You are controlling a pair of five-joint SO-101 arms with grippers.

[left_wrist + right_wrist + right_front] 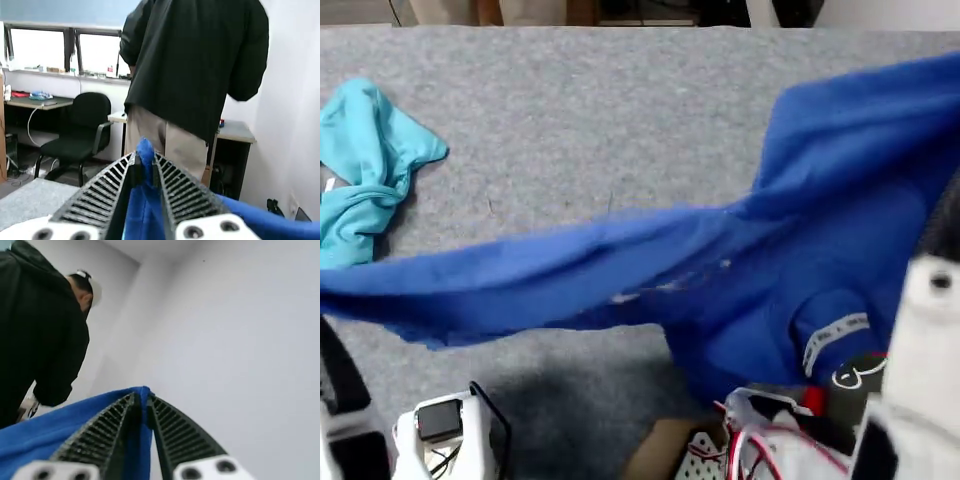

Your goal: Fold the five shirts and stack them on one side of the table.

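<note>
up over the grey counter [600,120] the blue shirt [740,280] is strung out in the air, lifted off the surface and sagging a bit in the middle, with a shadow on the counter under it. the left gripper [144,165] is clenched on a pinch of blue fabric poking up between its ribbed fingers. the right gripper [141,400] is clamped on another bit of the same shirt, same way. my guess is they hold it at two points so it hangs spread out, which makes laying it down smooth for a fold way easier than poking at a heap. the teal shirt [365,165] sits crumpled at the counter's left edge in the high view, close to the blue one's trailing end. it isn't folded, so i'd call this early in the job.
</note>
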